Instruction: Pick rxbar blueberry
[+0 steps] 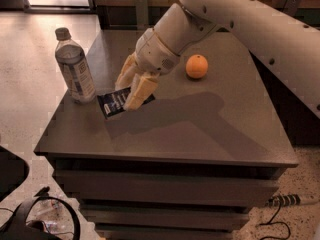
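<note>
Gripper closed on the snack bar, holding it up off the table.

In the camera view, the small flat rxbar blueberry [112, 105] in its dark navy wrapper is held above the grey-brown table top [200, 134] near the left edge, just beside the clear plastic water bottle [75, 69]. The cream two-finger gripper [126, 97] slants down onto the bar's right end with its fingers closed on it, one overlapping the wrapper. That tilt probably helps it straddle something so thin. The round orange fruit [196, 66] sits well apart, behind the arm.
</note>
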{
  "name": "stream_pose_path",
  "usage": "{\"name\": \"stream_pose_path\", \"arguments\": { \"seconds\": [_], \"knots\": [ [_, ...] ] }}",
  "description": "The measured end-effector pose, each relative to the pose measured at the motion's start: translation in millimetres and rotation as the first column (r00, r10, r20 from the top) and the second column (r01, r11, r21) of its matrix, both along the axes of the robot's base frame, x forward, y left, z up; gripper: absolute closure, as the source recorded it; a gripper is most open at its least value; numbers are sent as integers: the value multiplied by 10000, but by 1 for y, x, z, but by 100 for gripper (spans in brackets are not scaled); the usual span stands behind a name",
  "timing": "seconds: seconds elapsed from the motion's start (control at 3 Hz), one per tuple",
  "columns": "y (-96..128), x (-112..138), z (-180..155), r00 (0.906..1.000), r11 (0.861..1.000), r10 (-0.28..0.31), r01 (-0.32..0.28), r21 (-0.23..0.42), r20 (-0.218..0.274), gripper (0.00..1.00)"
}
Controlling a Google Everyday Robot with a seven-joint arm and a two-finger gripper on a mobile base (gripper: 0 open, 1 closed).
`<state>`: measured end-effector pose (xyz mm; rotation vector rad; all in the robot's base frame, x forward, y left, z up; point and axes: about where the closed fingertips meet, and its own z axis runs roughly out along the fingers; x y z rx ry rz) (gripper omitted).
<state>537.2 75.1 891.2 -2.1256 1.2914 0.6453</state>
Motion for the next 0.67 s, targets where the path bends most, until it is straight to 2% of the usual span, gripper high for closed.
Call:
{"name": "stream_pose_path", "arguments": {
  "seconds": [0.67],
  "knots": [
    [-16,-7,49,9931,9984,34,-99,552,1173,100]
  ]
}}
